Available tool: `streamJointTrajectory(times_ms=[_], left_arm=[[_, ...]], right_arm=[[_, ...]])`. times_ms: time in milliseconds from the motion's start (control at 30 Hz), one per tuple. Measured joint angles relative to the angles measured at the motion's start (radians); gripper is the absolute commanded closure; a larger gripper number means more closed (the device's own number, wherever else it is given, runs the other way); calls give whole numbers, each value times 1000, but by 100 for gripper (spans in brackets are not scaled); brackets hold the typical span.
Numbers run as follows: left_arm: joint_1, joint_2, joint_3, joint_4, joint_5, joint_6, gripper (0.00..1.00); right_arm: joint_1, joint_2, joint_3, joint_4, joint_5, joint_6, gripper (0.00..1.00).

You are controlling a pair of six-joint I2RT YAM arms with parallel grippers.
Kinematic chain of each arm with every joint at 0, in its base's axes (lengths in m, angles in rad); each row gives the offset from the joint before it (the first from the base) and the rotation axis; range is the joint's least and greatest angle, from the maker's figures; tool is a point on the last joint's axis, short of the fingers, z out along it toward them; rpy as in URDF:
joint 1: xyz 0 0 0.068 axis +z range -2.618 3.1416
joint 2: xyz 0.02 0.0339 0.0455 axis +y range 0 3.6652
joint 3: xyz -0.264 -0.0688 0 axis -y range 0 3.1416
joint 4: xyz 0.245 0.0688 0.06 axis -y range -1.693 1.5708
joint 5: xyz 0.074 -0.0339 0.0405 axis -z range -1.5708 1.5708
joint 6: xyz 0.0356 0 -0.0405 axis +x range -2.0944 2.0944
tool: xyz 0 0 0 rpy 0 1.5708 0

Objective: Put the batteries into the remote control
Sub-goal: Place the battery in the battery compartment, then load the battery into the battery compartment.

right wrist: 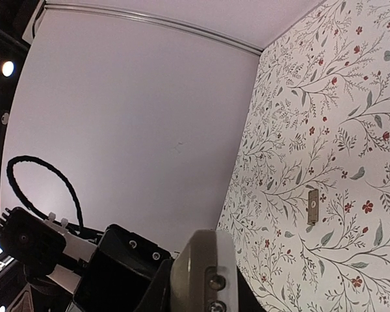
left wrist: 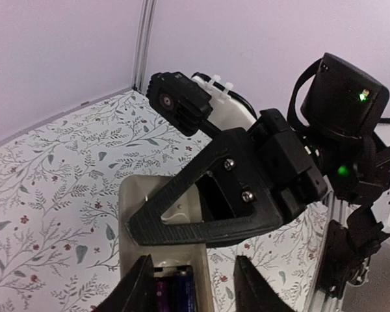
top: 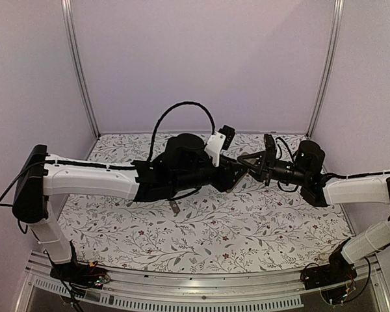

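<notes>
The remote control [left wrist: 159, 195] shows its tan-grey back in the left wrist view, held up above the table. Its compartment is open, with two dark batteries [left wrist: 172, 286] lying side by side in it. My right gripper [right wrist: 205, 286] is shut on one end of the remote [right wrist: 201, 260]; one of its black fingers [left wrist: 201, 221] crosses the remote's back. My left gripper [left wrist: 192, 286] is open, its jaws astride the battery end, with a gap showing between the right jaw and the remote. In the top view both grippers [top: 244, 166] meet at mid-table and hide the remote.
A small flat grey cover piece [top: 173, 207] lies on the flowered tablecloth in front of the left arm; it also shows in the right wrist view [right wrist: 312, 207]. Pale walls with metal corner posts [top: 81, 71] enclose the table on three sides.
</notes>
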Motion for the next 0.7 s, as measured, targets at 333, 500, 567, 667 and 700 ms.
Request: streamJointTrajectory(times_ms=[333, 500, 567, 667, 700], left_arm=[[23, -129, -14, -103, -63, -43, 0], [66, -219, -127, -87, -55, -208, 0], [86, -229, -177, -76, -42, -295, 0], [97, -229, -241, -44, -21, -412, 0], [97, -229, -260, -30, -10, -455, 0]], right_arm=[[-7, 3, -4, -17, -11, -52, 100], [-9, 3, -3, -27, 6, -76, 100], [-11, 3, 0, -31, 24, -86, 100], [-11, 2, 13, -37, 53, -99, 100], [-11, 0, 18, -37, 62, -104, 100]])
